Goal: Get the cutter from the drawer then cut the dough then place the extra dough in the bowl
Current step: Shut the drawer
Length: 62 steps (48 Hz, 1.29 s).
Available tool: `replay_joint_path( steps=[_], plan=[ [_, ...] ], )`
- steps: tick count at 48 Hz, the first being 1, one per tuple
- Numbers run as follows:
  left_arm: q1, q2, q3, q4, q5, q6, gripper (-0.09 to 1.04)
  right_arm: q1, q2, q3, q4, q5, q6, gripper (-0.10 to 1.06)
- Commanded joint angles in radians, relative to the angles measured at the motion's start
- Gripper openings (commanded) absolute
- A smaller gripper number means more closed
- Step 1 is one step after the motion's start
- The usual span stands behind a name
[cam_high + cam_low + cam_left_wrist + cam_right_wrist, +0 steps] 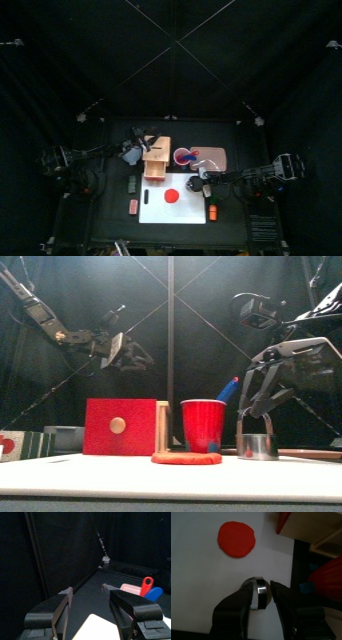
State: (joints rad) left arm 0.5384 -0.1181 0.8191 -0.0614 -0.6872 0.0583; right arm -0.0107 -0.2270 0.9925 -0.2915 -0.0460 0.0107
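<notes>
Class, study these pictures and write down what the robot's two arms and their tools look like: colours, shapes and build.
Both arms are black and jointed. The left arm is slim and ends in the left tool, which has two black jaws, broad at the base and narrowing to flat tips. The right arm looks grey and angular from outside. The right tool has the same pair of black jaws.

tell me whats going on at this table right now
The right gripper has its jaws closed on the round metal cutter, held low at the white cutting board beside the red dough disc, which is whole and uncut. The left gripper hangs raised on the left, jaws open and empty. The wooden box with the red drawer front and the red cup stand behind the board.
</notes>
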Motion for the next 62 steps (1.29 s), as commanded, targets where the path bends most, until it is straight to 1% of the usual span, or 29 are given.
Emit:
replay_joint_path(
  steps=[1, 6, 9, 15, 19, 23, 27, 30, 31, 33, 38, 40, 43, 47, 49, 54, 62],
  plan=[
    [0.055, 0.021, -0.143, 0.026, 0.253, 0.002, 0.87, 0.002, -0.014, -0.038, 0.008, -0.011, 0.0, 0.74],
    [0.091, 0.058, -0.247, 0.069, 0.489, 0.005, 0.87, 0.003, -0.005, -0.087, 0.026, -0.012, 0.0, 0.74],
    [0.1, 0.097, -0.314, 0.129, 0.618, 0.006, 0.86, 0.015, 0.012, -0.129, 0.028, -0.011, -0.003, 0.74],
    [0.101, 0.166, -0.411, 0.209, 0.785, 0.006, 0.86, 0.04, 0.055, -0.198, 0.026, -0.014, -0.006, 0.74],
    [0.101, 0.207, -0.462, 0.224, 0.873, 0.006, 0.86, 0.06, 0.1, -0.247, 0.025, -0.023, -0.008, 0.72],
    [0.101, 0.242, -0.499, 0.222, 0.937, 0.017, 0.86, 0.072, 0.149, -0.288, 0.025, -0.034, -0.008, 0.67],
    [0.1, 0.267, -0.517, 0.221, 0.969, 0.038, 0.85, 0.075, 0.198, -0.328, 0.028, -0.044, -0.006, 0.57],
    [0.101, 0.276, -0.522, 0.21, 0.983, 0.055, 0.82, 0.075, 0.238, -0.359, 0.025, -0.06, -0.008, 0.47],
    [0.101, 0.278, -0.52, 0.209, 0.983, 0.06, 0.81, 0.077, 0.258, -0.373, 0.025, -0.066, -0.009, 0.41],
    [0.101, 0.281, -0.517, 0.199, 0.986, 0.074, 0.77, 0.075, 0.281, -0.393, 0.023, -0.077, -0.02, 0.35],
    [0.101, 0.284, -0.506, 0.178, 0.986, 0.106, 0.69, 0.071, 0.353, -0.457, 0.011, -0.1, -0.021, 0.23],
    [0.1, 0.282, -0.5, 0.167, 0.985, 0.118, 0.67, 0.069, 0.388, -0.495, 0.005, -0.106, -0.014, 0.22],
    [0.1, 0.284, -0.491, 0.15, 0.983, 0.135, 0.64, 0.067, 0.436, -0.549, -0.002, -0.104, -0.02, 0.23],
    [0.1, 0.287, -0.482, 0.141, 0.982, 0.147, 0.64, 0.063, 0.5, -0.618, -0.002, -0.1, -0.006, 0.23],
    [0.1, 0.287, -0.477, 0.138, 0.982, 0.152, 0.64, 0.06, 0.526, -0.65, -0.003, -0.095, -0.011, 0.24],
    [0.098, 0.291, -0.469, 0.138, 0.982, 0.156, 0.64, 0.04, 0.591, -0.719, -0.003, -0.066, -0.017, 0.24],
    [0.098, 0.299, -0.457, 0.138, 0.965, 0.156, 0.64, -0.008, 0.632, -0.77, -0.02, -0.009, -0.021, 0.24]
  ],
)
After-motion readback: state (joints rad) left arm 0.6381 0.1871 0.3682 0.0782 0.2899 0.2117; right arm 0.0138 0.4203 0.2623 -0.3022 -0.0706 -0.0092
